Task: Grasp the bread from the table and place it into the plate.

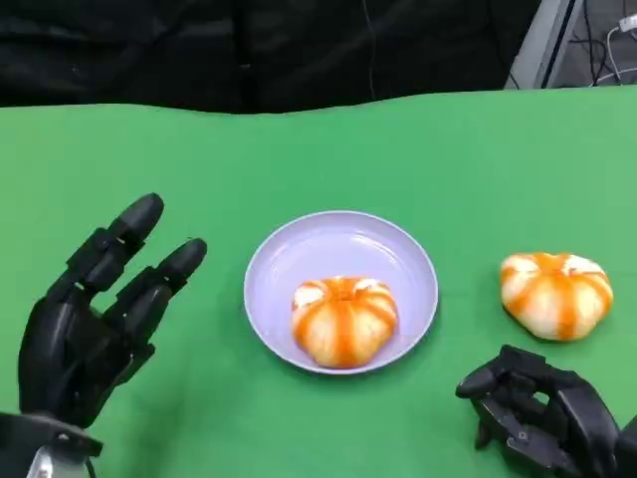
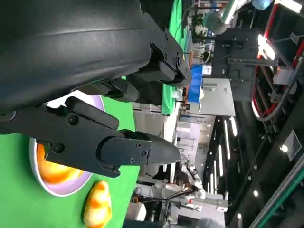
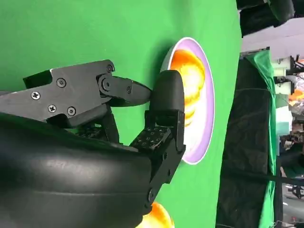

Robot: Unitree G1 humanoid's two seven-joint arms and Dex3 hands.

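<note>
One orange-striped round bread lies in the lavender plate at the table's middle. A second bread lies on the green cloth to the plate's right. My right hand sits just in front of that second bread, fingers curled in, holding nothing. My left hand hovers left of the plate with fingers spread and empty. The left wrist view shows the left hand, the plate, its bread and the second bread. The right wrist view shows the right hand, the plate, its bread and the second bread.
The green cloth covers the whole table, with a dark backdrop behind its far edge. A metal frame and cables stand at the back right.
</note>
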